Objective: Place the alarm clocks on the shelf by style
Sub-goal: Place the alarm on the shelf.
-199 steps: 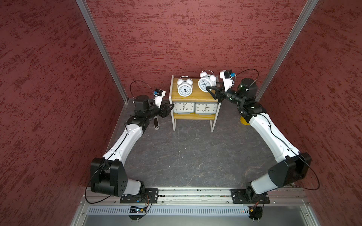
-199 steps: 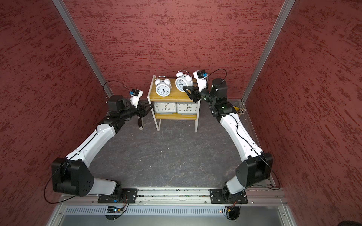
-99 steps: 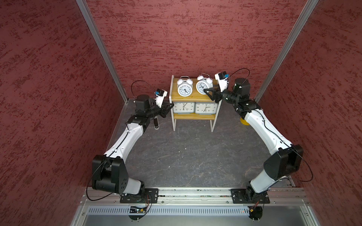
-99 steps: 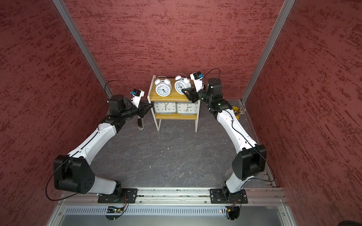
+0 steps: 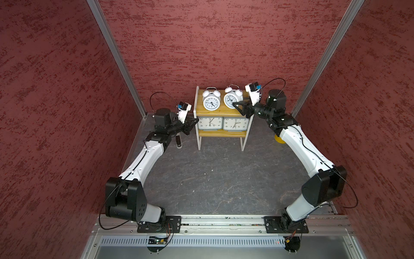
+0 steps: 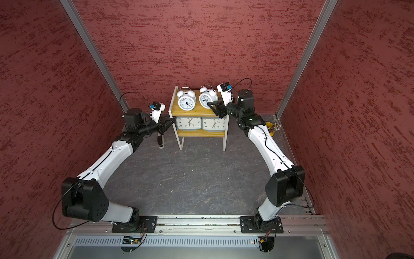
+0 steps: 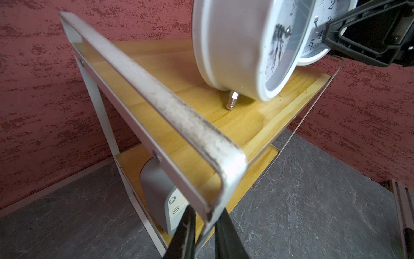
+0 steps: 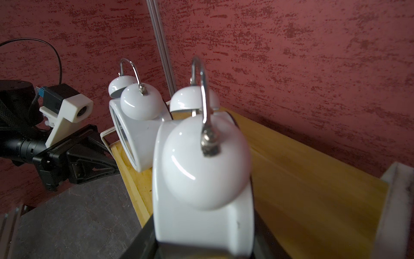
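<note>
Against the back wall, on the dark desk (image 5: 212,179), the shelf (image 5: 221,133) stood with its long side running across both top views and its open front toward the arm bases. On the lower board, the left grey clock (image 5: 210,123) and the right grey clock (image 5: 235,123) sat side by side and touching. Their long axes lay along the board and their white faces pointed forward.

On the upper board, the left twin-bell clock (image 5: 211,102) stood upright on its feet, handle up, face forward. The right twin-bell clock (image 5: 230,100) beside it leaned slightly, its face turned a little toward its neighbour. The right gripper (image 5: 239,108) was clamped on that clock's body, reaching in from the right end of the shelf. Whether the clock's feet touched the board could not be told.

The left gripper (image 7: 205,215) was closed on the shelf's white frame just under its rounded front left corner, one finger on each side of the metal strip.
</note>
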Motion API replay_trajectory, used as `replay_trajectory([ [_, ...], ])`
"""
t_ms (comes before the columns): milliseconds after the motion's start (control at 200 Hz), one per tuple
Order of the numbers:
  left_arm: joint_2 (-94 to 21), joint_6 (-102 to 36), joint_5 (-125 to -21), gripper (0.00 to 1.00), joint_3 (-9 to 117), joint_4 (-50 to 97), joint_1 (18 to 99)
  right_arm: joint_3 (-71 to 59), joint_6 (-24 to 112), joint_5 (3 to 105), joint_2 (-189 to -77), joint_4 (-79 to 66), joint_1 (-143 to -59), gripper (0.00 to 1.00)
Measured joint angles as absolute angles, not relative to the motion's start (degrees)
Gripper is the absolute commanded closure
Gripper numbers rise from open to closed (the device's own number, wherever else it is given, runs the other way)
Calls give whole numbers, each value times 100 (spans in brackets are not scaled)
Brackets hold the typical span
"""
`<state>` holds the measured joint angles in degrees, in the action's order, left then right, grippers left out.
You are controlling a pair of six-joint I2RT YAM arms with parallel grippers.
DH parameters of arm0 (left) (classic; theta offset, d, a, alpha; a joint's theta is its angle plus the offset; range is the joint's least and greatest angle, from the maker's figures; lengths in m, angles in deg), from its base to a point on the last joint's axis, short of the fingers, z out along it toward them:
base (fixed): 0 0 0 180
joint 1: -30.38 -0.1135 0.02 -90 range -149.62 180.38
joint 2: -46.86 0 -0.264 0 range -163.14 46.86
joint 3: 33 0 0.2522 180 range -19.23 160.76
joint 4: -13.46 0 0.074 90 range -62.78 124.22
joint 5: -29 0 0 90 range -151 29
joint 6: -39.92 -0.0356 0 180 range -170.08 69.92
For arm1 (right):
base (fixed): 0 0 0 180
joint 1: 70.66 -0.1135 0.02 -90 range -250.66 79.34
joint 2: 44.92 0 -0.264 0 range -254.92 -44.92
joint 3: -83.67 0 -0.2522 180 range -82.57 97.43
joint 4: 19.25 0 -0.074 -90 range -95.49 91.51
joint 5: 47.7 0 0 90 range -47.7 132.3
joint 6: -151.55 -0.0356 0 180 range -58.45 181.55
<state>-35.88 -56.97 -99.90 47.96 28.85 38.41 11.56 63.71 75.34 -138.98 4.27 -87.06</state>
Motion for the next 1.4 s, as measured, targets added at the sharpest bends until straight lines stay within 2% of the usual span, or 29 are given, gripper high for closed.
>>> replay_trajectory([
  [456, -3588, -5706, -9990, 82, 4796, 2885, 3841, 1272, 6543, 7013, -13780, 996, -8903, 68],
  [706, -3588, -5708, -9987, 82, 4796, 2883, 3841, 1333, 6543, 6817, -13760, 1151, -8971, 56],
  [1092, -3588, -5741, -9990, 82, 4796, 2880, 3841, 1338, 6578, 6642, -13760, 1216, -8975, 23],
  [1403, -3588, -5741, -9990, 82, 4796, 2880, 3841, 1338, 6659, 6513, -13760, 1216, -8975, 22],
])
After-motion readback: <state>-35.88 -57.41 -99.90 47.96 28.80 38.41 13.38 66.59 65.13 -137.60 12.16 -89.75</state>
